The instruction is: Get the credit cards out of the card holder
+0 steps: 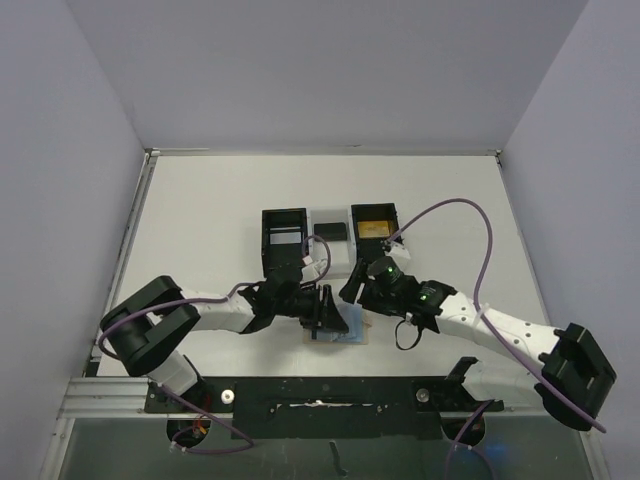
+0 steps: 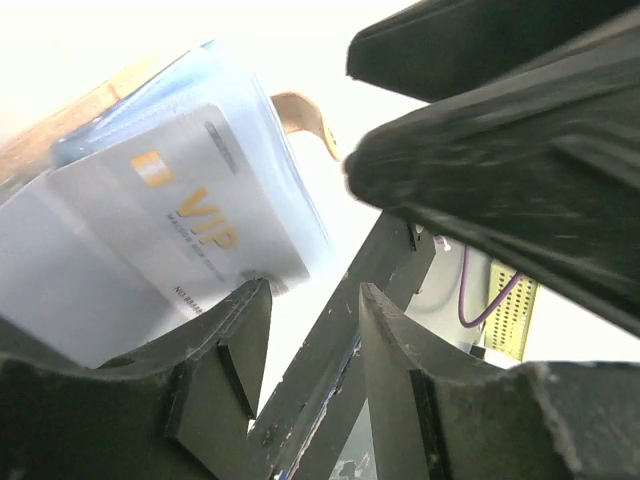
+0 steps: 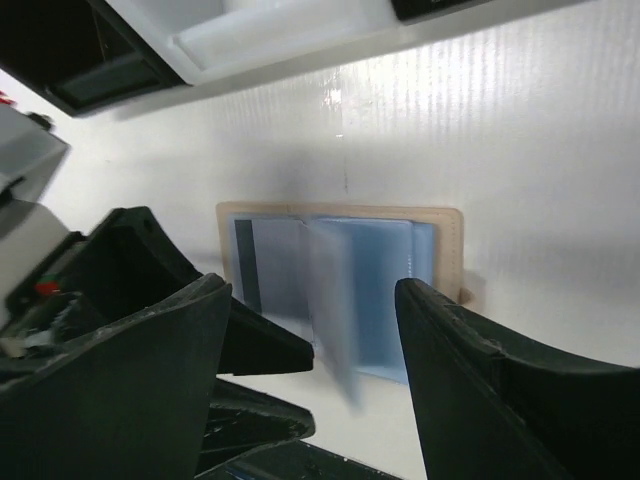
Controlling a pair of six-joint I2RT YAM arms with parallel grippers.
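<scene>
Tan-bordered and spread open: looking at a small flat square card holder [image 1: 350,333] lying on the white table [image 1: 200,220], near the three-compartment tray [image 1: 268,240] with black ends and a white middle, with blue-grey clear sleeves [image 3: 385,290] facing up; seeing one sleeve standing up from the middle like a turned page in the right wrist view; finding a pale grey plastic card [image 2: 170,220] with gold VIP lettering tucked inside a sleeve in the left wrist view; spotting a curled tan strap [image 2: 305,115] just past it; finding the left gripper [image 1: 325,310] hovering at the holder's left side, fingers parted and clamping nothing, one fingertip [image 2: 240,320] just at the card's lower edge, contact being impossible to judge; finding the right gripper [image 1: 358,290] hanging by the holder's far right corner, fingers spread wide, gripping nothing.
</scene>
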